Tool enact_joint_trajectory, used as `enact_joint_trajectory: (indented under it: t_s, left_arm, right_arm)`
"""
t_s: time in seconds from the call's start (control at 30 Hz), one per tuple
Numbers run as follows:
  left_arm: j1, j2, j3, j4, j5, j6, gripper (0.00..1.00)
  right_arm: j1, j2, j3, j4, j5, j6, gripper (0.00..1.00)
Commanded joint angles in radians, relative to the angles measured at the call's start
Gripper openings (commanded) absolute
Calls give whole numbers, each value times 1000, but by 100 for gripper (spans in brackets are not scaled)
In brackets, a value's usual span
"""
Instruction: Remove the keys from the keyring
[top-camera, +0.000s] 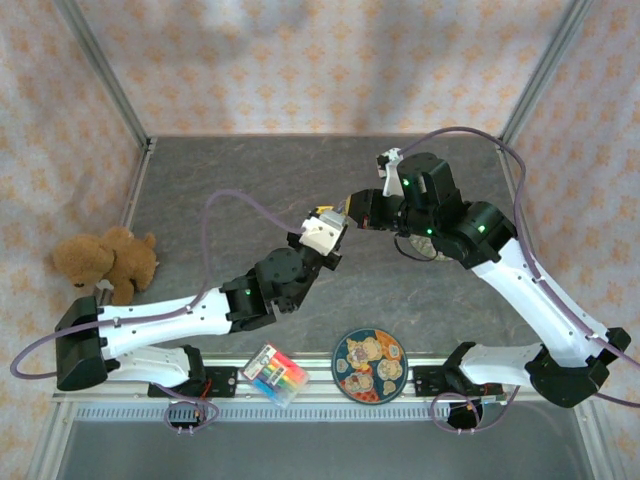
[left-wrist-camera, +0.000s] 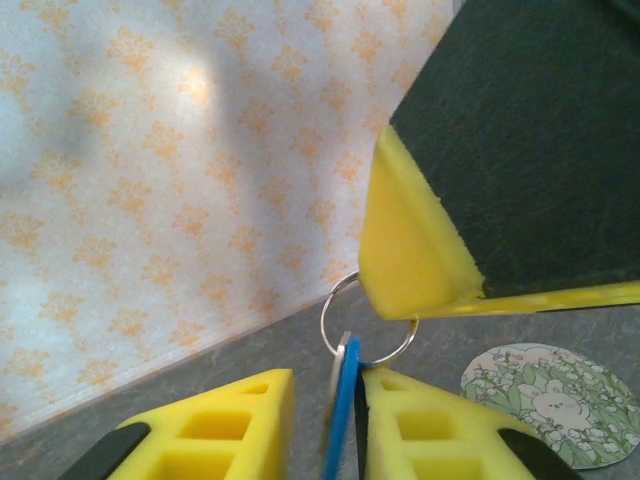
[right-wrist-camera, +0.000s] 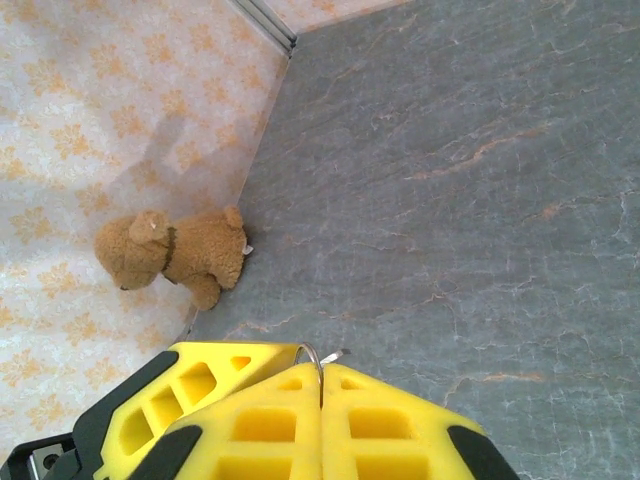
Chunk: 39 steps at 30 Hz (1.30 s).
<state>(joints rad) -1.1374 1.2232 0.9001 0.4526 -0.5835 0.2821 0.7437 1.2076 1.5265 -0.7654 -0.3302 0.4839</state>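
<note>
My right fingers (right-wrist-camera: 385, 430) clamp shut on the thin silver keyring loop (left-wrist-camera: 323, 315), partly hiding it, while my left fingers (left-wrist-camera: 230, 420) stand apart around its bright blue tag (left-wrist-camera: 343, 400) and tiny silvery key (left-wrist-camera: 338, 358), both cut off below.

Open far tabletop (top-camera: 250, 170); teddy bear (top-camera: 105, 262) at left, plate (top-camera: 369, 365) at near edge

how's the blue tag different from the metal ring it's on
The flat bright blue tag sits edge-on between the parted fingers of the left gripper; the thin silvery metal ring is pinched in the shut right gripper. The tag is solid and coloured; the ring is a bare open loop. They are linked.
</note>
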Motion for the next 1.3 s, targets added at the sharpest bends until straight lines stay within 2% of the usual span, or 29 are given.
enact_joint_trajectory:
  t_s: [0.0,0.33,0.4,0.5,0.63,0.77,0.9,1.13,1.27]
  left_arm:
    - [-2,-34,-15,-41,-3,-15,24]
    - [-2,-82,-24,-138,63,-57,24]
    - [-2,-82,-10,-173,85,-59,19]
    - [-3,-80,3,-206,111,-64,6]
    - [-3,-83,25,-260,123,-86,0]
    - [19,-96,55,-353,173,-151,0]
    - [96,-130,86,-478,320,-278,0]
    - [224,-150,182,-711,560,-388,0]
    - [305,-145,241,-819,704,-438,0]
  right_arm:
    - [5,-16,-2,8,-6,12,6]
    - [5,-11,-6,0,-14,10,6]
    - [5,-7,-6,0,-16,12,6]
    - [5,-3,-8,-1,-20,12,7]
    - [5,-3,-9,-5,-10,8,7]
    - [5,-2,-19,-6,5,4,8]
    - [5,-8,-37,-4,52,-12,17]
    - [-4,-81,-130,61,146,-46,52]
    - [-44,-129,-222,131,123,-46,58]
